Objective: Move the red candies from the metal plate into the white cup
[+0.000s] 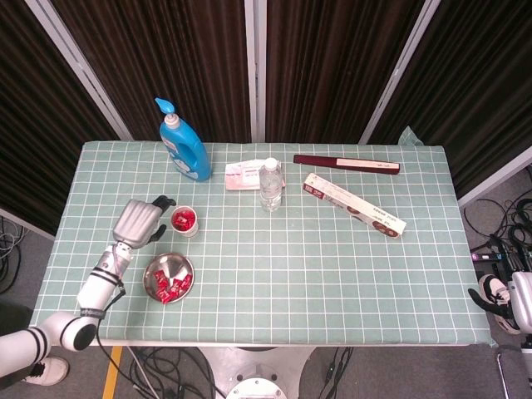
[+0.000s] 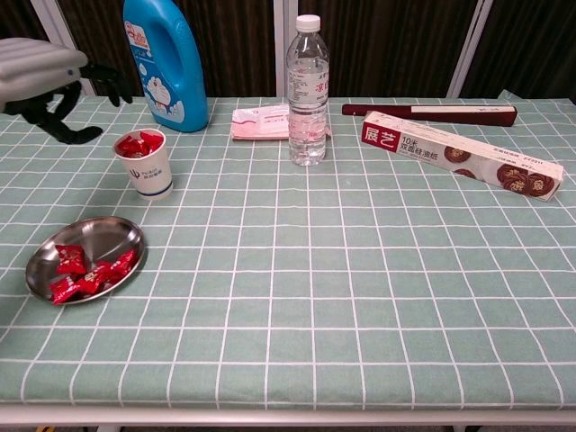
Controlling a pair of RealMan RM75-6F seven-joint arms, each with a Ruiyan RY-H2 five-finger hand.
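A white cup stands at the table's left side with red candies heaped in its top. In front of it lies the metal plate holding several red candies. My left hand hovers just left of the cup, fingers spread and empty, clear of the rim. My right hand hangs off the table's right edge; its fingers are not shown clearly.
A blue detergent bottle stands behind the cup. A water bottle, a pink packet, a long cookie box and a dark red box lie across the back.
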